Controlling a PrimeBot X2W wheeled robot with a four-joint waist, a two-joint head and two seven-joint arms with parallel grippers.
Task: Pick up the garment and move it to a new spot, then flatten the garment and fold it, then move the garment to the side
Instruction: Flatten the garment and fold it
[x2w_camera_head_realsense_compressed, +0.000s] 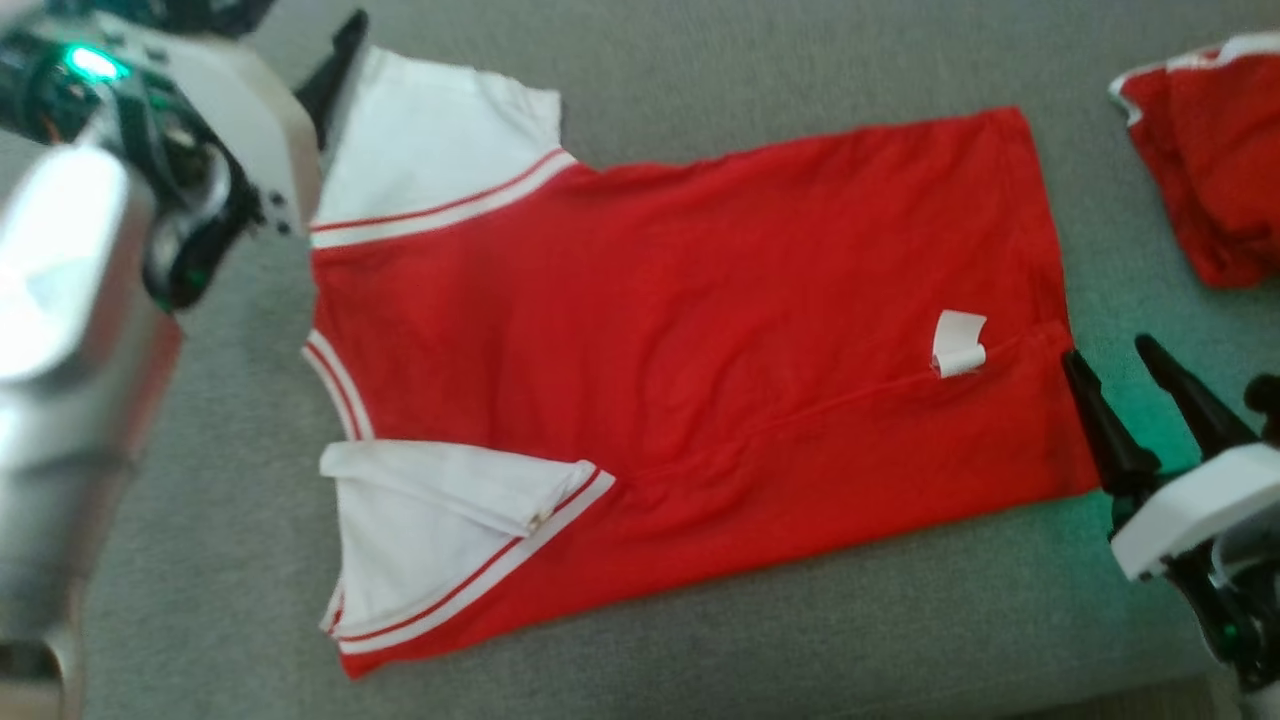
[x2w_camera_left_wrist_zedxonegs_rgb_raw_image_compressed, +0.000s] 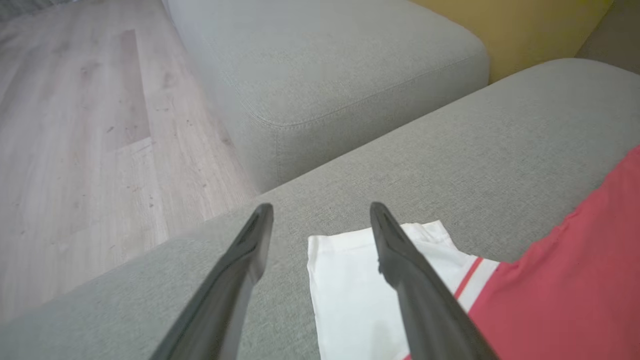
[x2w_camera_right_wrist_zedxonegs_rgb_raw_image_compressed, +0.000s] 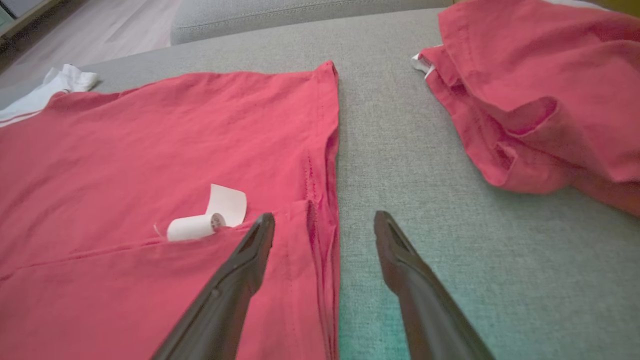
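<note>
Shirt (x2w_camera_head_realsense_compressed: 680, 330), red with white striped sleeves, lay flat across the cushion (x2w_camera_head_realsense_compressed: 800, 640), collar left. Its near long edge appeared folded inward, baring a curled label (x2w_camera_head_realsense_compressed: 958, 343). I judged folding under way: the left gripper (x2w_camera_left_wrist_zedxonegs_rgb_raw_image_compressed: 320, 212), spread, straddled the far sleeve's edge; the right gripper (x2w_camera_right_wrist_zedxonegs_rgb_raw_image_compressed: 325, 220), spread, straddled the hem. A second garment (x2w_camera_head_realsense_compressed: 1210, 160) lay far right.

- The garment (x2w_camera_head_realsense_compressed: 700, 330) is soft matt cloth, red in the body and white in the sleeves, faintly creased.
- Its label (x2w_camera_head_realsense_compressed: 958, 343) looks like smooth white paper or thin fabric, curled.
- The sofa (x2w_camera_head_realsense_compressed: 850, 620) is grey upholstery with a coarse, matt weave.
- The floor (x2w_camera_left_wrist_zedxonegs_rgb_raw_image_compressed: 75, 125) is pale wood plank with a dull sheen.
- The left hand (x2w_camera_left_wrist_zedxonegs_rgb_raw_image_compressed: 320, 212) and right hand (x2w_camera_right_wrist_zedxonegs_rgb_raw_image_compressed: 325, 217) have dark, smooth, plastic-looking fingers.
- The left forearm (x2w_camera_head_realsense_compressed: 60, 300) is silvery and glossy.
- The second garment (x2w_camera_head_realsense_compressed: 1215, 160), far right, is rumpled matt red cloth.
</note>
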